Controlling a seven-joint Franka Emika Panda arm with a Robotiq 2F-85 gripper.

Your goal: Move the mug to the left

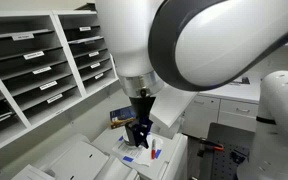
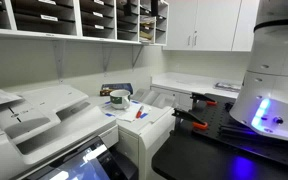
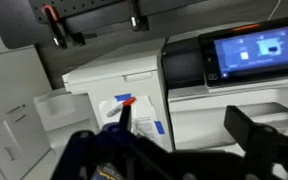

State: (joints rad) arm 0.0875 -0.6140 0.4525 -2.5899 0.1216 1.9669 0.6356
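The mug (image 2: 119, 98), small, squat and whitish-grey, stands on top of a white cabinet (image 2: 149, 128) in an exterior view. No gripper is near it there. In an exterior view my gripper (image 1: 139, 132) hangs over the same cabinet top, and I cannot make out the mug behind it. In the wrist view my gripper (image 3: 184, 125) is open and empty, its dark fingers wide apart over the white top. The mug is out of the wrist view.
A red marker and strips of blue tape (image 2: 139, 114) lie on the cabinet next to the mug, and show in the wrist view (image 3: 124, 101). A large printer (image 2: 34, 125) stands beside the cabinet, with its touchscreen (image 3: 252, 52) visible. Mail shelves (image 1: 44, 60) line the wall. A blue item (image 2: 114, 90) stands behind the mug.
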